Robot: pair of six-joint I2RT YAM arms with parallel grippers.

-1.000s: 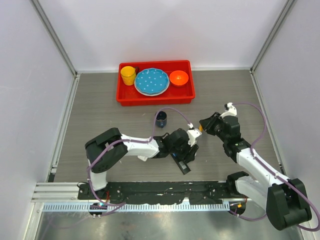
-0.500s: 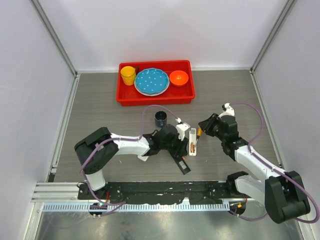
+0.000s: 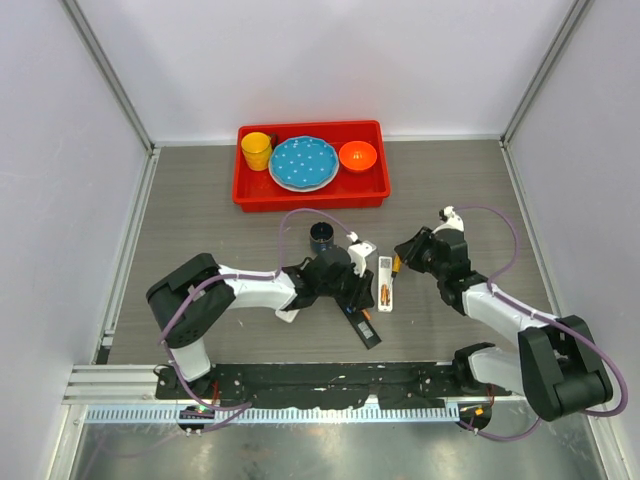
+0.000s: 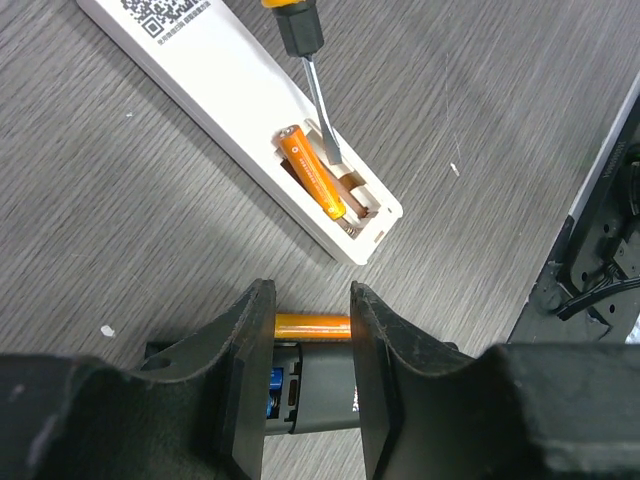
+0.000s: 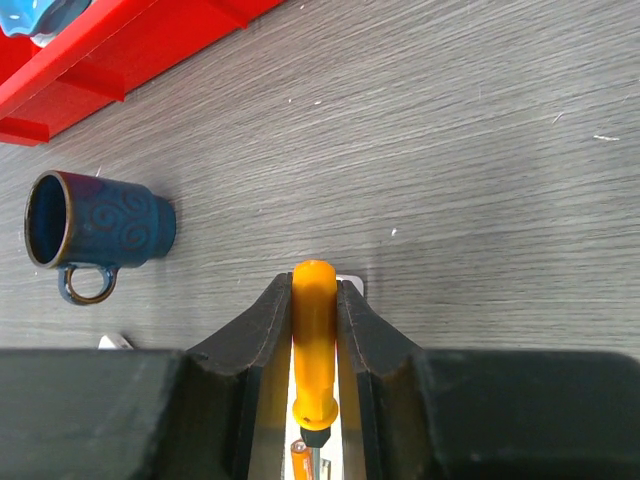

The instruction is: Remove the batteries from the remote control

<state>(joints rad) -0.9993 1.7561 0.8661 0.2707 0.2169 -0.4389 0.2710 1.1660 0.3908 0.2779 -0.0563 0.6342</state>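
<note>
A white remote lies face down with its battery bay open, also seen in the left wrist view. One orange battery sits in the bay, and the slot beside it is empty. My right gripper is shut on an orange-handled screwdriver, and its tip is in the empty slot. My left gripper is partly open, low over a loose orange battery. That battery lies against a black remote, which holds a blue battery.
A dark blue mug stands just behind the left gripper and also shows in the right wrist view. A red tray at the back holds a yellow cup, a blue plate and an orange bowl.
My left gripper has drawn back to the left off the white remote, which now lies uncovered. My right gripper has shifted slightly with the screwdriver.
</note>
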